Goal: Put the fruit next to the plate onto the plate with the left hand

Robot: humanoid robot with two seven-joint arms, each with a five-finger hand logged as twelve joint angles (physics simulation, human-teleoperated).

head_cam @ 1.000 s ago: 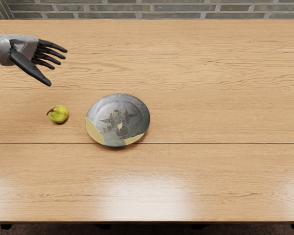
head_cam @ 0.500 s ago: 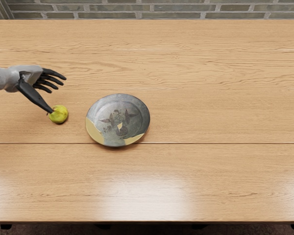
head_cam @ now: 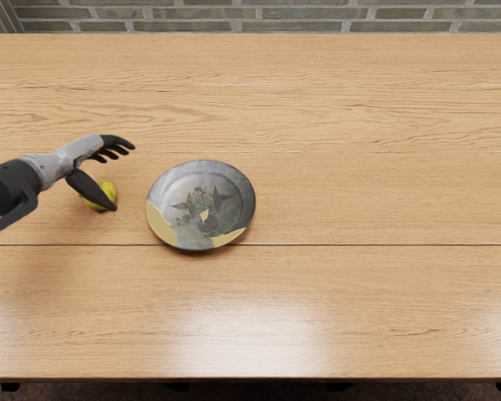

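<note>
A small yellow-green pear [head_cam: 105,193] lies on the wooden table just left of the grey patterned plate [head_cam: 201,204]. My left hand [head_cam: 103,167] reaches in from the left edge and hovers right over the pear, its thumb crossing the fruit's front and its fingers spread above and behind it. The fingers are open and do not close on the pear; a slanting band across the fruit's middle is hidden by the thumb. The plate holds nothing. The right arm does not show.
The wooden table [head_cam: 334,292] stretches wide to the right and front of the plate. A brick wall [head_cam: 250,15] runs along the far edge.
My left hand has dropped and moved toward me, from high at the far left to directly over the pear. The forearm now shows at the left edge. Pear and plate have not moved.
</note>
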